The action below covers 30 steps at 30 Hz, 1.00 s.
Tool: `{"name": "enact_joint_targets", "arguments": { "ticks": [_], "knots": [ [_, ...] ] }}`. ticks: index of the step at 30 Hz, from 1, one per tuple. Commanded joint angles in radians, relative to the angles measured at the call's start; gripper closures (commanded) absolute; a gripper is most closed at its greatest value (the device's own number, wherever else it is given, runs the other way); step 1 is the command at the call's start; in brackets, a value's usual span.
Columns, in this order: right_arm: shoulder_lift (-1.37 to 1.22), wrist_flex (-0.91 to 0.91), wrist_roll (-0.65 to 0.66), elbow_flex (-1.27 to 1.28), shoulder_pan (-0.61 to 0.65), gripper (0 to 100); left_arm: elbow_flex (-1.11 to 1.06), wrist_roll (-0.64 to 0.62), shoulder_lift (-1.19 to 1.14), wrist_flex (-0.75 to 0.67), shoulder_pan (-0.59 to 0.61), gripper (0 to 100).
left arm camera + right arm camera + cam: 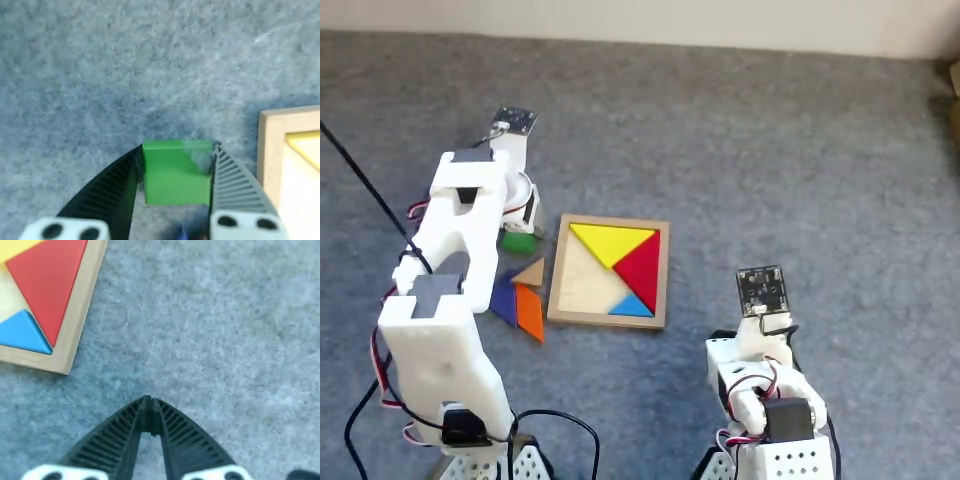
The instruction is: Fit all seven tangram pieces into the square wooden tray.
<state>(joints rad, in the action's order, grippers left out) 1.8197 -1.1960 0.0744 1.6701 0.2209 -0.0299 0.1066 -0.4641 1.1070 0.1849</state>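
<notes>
While L tool (pixel 178 148) clamps green pc (pixel 175 175), tray (pixel 271 150) near.

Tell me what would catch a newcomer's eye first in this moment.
The bright yellow triangle, red triangle and small blue triangle already lying in the wooden tray, at the centre of the grey carpet, stand out first. Next comes the green piece, pinched in the left hand just outside the tray. The right hand hangs shut over bare carpet.

right gripper (pixel 150 427) with fingertips pressed together above grey carpet (pixel 215 325), wooden tray (pixel 75 315) corner nearby, red triangle (pixel 50 280) and blue triangle (pixel 22 332) against its rim, yellow piece (pixel 12 246) beside red
</notes>
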Motion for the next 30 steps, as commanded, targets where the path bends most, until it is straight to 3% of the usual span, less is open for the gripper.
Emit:
{"name": "enact_joint_targets", "arguments": {
  "ticks": [1, 7, 13, 30],
  "knots": [
    [0.004, -0.004, -0.005, 0.111, -0.012, 99.3, 0.065, 0.008, 0.045, 0.077, -0.005, 88],
    [0.004, -0.004, -0.005, 0.111, -0.012, 99.3, 0.054, 0.008, 0.2, 0.166, -0.044, 87],
    [0.004, -0.004, -0.005, 0.111, -0.012, 99.3, 0.007, 0.008, 0.328, 0.249, -0.173, 87],
    [0.004, -0.004, -0.005, 0.111, -0.012, 99.3, -0.151, 0.008, 0.383, 0.215, -0.486, 87]
  ]
}}
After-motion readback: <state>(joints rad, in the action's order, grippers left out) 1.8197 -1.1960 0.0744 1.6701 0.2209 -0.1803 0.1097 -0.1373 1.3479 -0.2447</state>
